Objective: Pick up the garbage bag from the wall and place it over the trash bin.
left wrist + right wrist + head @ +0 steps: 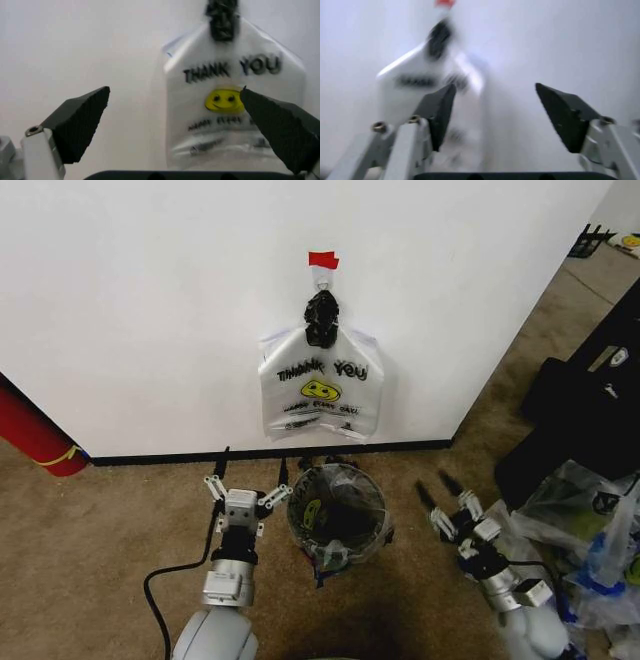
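A thin translucent garbage bag [318, 552] with a yellow patch and bits of blue lies over the rim of the black wire trash bin [340, 520], which stands on the carpet at the foot of the wall [150, 310]. Above it, a white "THANK YOU" smiley bag [320, 385] [230, 112] hangs from a hook under a red tape strip [323, 259], tied with a black knot. My left gripper [254, 465] [175, 93] is open just left of the bin, pointing at the wall. My right gripper [433, 485] [495, 88] is open to the bin's right.
A black baseboard [180, 457] runs along the wall. A red cylinder [35, 435] leans at the far left. Black cases [590, 410] and bulging clear bags [590, 520] crowd the right side. A black cable [160, 580] loops on the carpet by my left arm.
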`<state>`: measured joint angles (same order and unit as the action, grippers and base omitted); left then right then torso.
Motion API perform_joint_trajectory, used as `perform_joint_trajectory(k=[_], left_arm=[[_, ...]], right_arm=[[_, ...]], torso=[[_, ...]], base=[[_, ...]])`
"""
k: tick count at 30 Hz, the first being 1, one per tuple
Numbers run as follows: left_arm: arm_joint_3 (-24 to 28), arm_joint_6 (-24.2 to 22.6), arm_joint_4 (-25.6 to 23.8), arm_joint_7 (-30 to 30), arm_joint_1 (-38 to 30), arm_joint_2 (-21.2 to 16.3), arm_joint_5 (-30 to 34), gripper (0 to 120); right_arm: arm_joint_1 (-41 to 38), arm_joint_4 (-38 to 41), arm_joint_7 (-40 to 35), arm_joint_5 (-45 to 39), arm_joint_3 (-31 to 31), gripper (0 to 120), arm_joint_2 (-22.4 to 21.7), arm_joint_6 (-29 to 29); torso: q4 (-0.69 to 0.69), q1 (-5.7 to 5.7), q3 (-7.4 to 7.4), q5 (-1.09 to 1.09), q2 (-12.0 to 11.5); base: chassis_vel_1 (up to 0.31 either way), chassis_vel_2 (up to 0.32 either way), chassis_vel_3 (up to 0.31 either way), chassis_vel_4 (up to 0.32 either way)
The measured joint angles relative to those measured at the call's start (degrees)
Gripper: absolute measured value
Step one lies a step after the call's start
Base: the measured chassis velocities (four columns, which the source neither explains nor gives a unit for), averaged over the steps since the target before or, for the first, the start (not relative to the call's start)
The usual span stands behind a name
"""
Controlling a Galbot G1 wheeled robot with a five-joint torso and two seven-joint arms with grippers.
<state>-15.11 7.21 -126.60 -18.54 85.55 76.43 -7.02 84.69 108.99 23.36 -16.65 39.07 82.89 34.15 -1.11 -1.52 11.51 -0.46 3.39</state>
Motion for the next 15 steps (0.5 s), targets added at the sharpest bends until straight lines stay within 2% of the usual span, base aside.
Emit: perform_joint_trajectory(k=[4,5,9,12,15], left_arm=[[-5.9,1.8,-0.1,6.1,0.2,1.3,5.2,100],[-5.9,1.8,-0.1,6.1,0.2,1.3,5.2,100],[-10.0,2.4,-0.4,10.7,0.0,0.9,5.7,100],[-11.7,1.4,-1.9,13.0,0.0,-0.2,8.4,100],[-12.0,0.8,-2.6,13.3,0.2,-0.8,10.9,100]], right_arm=[[4.3,10.2,-17.6,9.9,-3.6,84,3.2,-5.0],[4.3,10.2,-17.6,9.9,-3.6,84,3.2,-5.0],[7.2,15.4,-27.8,12.6,-7.2,97,4.1,-12.3],[8.5,18.8,-34.6,14.5,-10.9,100,4.9,-17.4],[9.3,21.4,-37.6,14.4,-13.6,100,5.1,-20.6]], torso=[[0.0,0.0,0.0,-0.02,0.0],[0.0,0.0,0.0,-0.02,0.0],[0.0,0.0,0.0,-0.03,0.0],[0.01,0.0,0.01,-0.02,0.0],[0.0,0.0,0.0,-0.02,0.0]], base=[[0.0,0.0,0.0,0.0],[0.0,0.0,0.0,0.0],[0.0,0.0,0.0,0.0],[0.0,0.0,0.0,0.0],[0.0,0.0,0.0,0.0]])
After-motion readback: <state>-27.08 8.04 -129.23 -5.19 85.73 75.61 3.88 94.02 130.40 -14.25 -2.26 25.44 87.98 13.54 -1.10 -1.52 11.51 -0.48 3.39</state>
